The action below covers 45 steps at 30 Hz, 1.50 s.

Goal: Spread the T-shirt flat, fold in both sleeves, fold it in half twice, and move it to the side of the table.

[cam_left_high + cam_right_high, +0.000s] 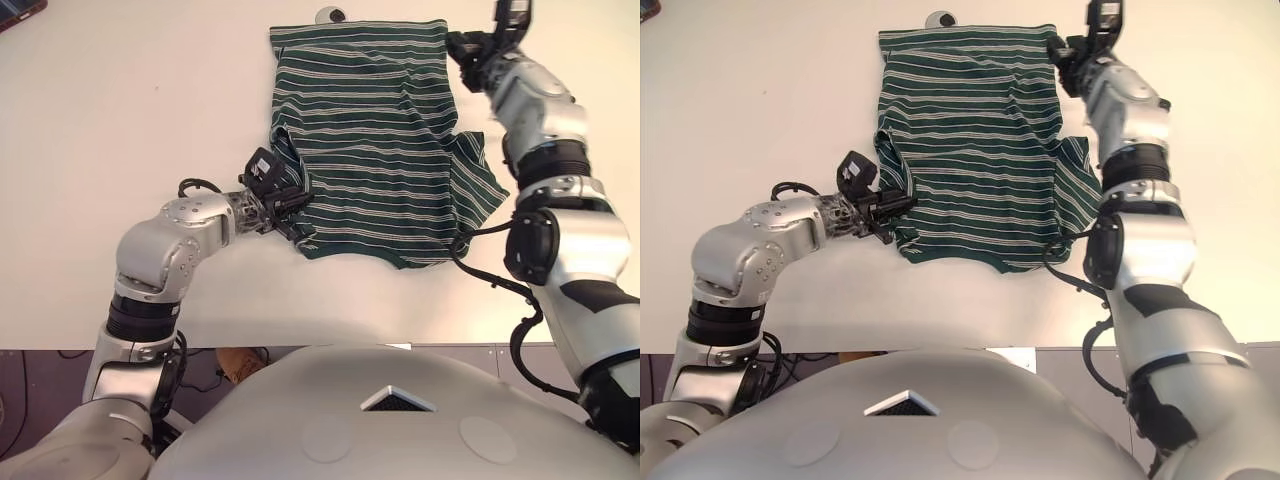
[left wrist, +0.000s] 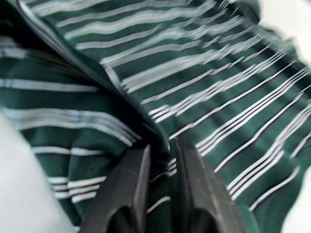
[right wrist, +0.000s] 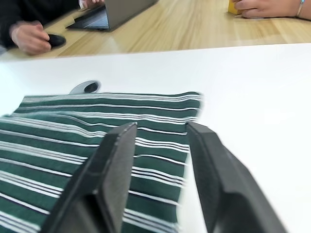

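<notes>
A dark green T-shirt [image 1: 380, 140] with white stripes lies on the white table [image 1: 120, 120], its hem at the far side and a sleeve [image 1: 478, 180] spread out on the right. My left gripper [image 1: 295, 205] is at the shirt's near left corner, where the left sleeve is folded in. In the left wrist view its fingers [image 2: 136, 170] are shut on a fold of the striped cloth. My right gripper [image 1: 462, 50] hovers open over the far right hem corner [image 3: 192, 99], with nothing between its fingers.
A small grey round object [image 1: 329, 15] lies just past the shirt's far edge. A dark object [image 1: 20, 12] sits at the table's far left corner. Bare tabletop stretches left of the shirt, and the table's near edge [image 1: 300, 345] runs close below my arms.
</notes>
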Each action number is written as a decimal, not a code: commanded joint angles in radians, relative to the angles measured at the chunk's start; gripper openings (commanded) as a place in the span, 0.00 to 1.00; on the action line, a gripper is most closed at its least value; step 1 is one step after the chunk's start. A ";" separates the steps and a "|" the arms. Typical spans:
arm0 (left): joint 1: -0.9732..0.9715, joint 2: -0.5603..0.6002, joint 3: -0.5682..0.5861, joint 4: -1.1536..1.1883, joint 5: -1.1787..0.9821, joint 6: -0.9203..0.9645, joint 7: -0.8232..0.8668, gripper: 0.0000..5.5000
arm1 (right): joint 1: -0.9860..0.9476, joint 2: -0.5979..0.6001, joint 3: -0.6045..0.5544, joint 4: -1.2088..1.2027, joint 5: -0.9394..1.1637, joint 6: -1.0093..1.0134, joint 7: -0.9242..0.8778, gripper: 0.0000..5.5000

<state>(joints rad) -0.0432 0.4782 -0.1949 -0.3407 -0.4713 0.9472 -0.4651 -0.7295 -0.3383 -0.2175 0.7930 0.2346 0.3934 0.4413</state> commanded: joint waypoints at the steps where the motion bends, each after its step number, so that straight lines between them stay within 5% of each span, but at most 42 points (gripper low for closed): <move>1: 0.081 0.004 0.023 -0.066 0.016 -0.020 0.021 0.26 | 0.282 -0.142 0.021 -0.357 0.057 0.290 0.123 0.46; 8: 0.215 0.072 0.167 -0.347 -0.043 -0.099 -0.035 0.27 | 0.505 -0.240 -0.060 -0.573 0.188 0.658 0.180 0.61; 16: 0.221 0.047 0.283 -0.351 -0.071 -0.111 0.003 0.27 | 0.704 -0.454 0.179 -0.710 0.200 0.716 0.400 0.61; 37: 0.232 0.034 0.262 -0.271 -0.034 -0.181 -0.007 0.27 | 0.409 -0.472 0.213 -0.815 0.323 0.734 0.503 0.01; 45: 0.197 0.050 0.244 -0.246 -0.023 -0.182 -0.023 0.27 | 0.382 -0.471 0.322 -0.911 0.304 0.678 0.545 0.01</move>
<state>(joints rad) 0.1735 0.5066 0.0566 -0.5949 -0.5020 0.7675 -0.4748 -0.3639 -0.7974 0.0804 -0.0866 0.5771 1.1108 1.0064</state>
